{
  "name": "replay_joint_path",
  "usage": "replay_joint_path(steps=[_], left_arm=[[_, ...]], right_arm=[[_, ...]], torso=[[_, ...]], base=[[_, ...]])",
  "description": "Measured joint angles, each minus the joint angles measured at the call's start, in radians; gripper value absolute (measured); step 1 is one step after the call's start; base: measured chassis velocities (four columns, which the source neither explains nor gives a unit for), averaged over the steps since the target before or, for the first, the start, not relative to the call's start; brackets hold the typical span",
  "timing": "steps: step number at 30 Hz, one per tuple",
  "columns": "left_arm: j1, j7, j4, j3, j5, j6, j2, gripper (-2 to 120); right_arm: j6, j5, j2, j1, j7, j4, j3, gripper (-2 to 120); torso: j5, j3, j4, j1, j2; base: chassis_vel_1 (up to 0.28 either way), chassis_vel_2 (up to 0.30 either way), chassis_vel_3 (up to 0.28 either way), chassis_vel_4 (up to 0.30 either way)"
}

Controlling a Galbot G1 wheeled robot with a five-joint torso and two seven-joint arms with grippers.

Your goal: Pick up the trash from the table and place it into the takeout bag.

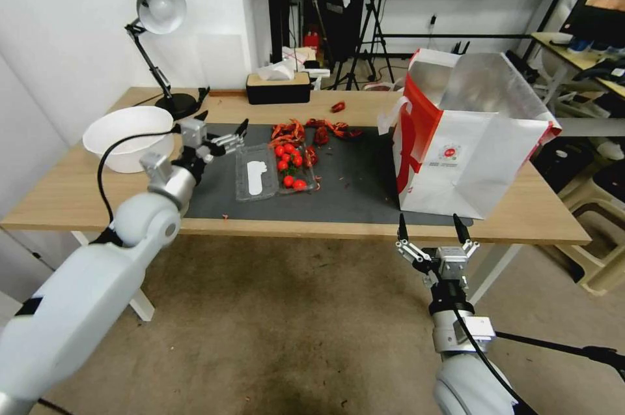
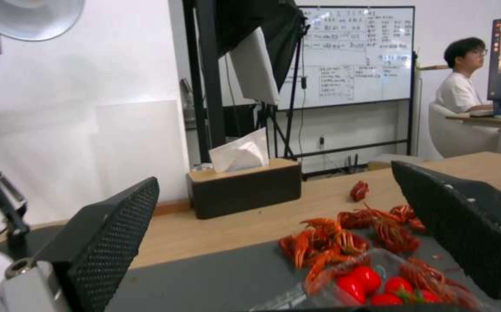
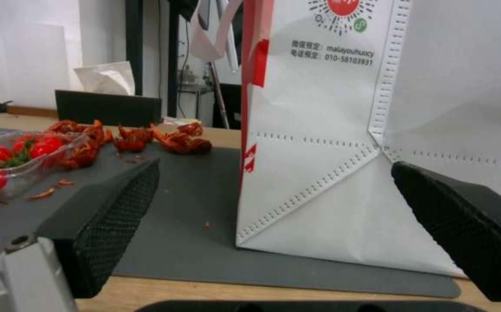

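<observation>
Left arm reaches up over the desk [image 1: 78, 197] from the near-left, elbow bent, its hand [image 1: 221, 131] hovering w/ fingers spread wide, nothing in it, just left of the clear plastic tray [image 1: 273, 171]. Right arm stands upright in front of the near edge, right hand [image 1: 434, 227] pointing up, fingers wide apart, empty, just below the takeout bag [image 1: 469, 154].

Trash lies mid-desk on the dark mat [image 1: 351, 187]: red crayfish shells [image 1: 312, 131] at the far side, small red tomatoes in the tray nearer. Bag stands on the mat's right end, open top, foil lining.

Head view shows a white bowl [image 1: 127, 138] and lamp [image 1: 156, 43] far left. Left wrist view shows the tissue box [image 2: 244, 186] and a whiteboard [image 2: 354, 52], writing too small to read. Right wrist view shows the bag's print: "malayouhuocy", "010-58103931".
</observation>
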Motion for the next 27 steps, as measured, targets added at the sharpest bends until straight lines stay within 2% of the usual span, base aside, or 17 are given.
replay_joint_path(steps=[10,17,27], left_arm=[[0.186,0.016,-0.068,-0.110,0.072,-0.024,-0.038,100],[0.347,0.024,-0.104,-0.169,0.150,-0.078,-0.113,100],[0.469,0.024,-0.136,-0.227,0.211,-0.137,-0.179,100]], right_arm=[[0.001,-0.002,0.001,-0.002,0.000,0.001,-0.004,100],[0.002,-0.004,0.004,-0.002,-0.002,0.000,-0.006,100],[0.009,-0.002,0.006,-0.001,-0.005,-0.010,-0.010,100]], torso=[[0.0000,0.000,0.0002,0.000,0.000],[-0.0003,0.000,0.0001,0.000,0.000],[-0.0001,0.000,0.0001,0.000,0.000]], base=[[0.000,0.000,0.000,0.000],[0.000,0.000,0.000,0.000],[0.000,0.000,0.000,0.000]])
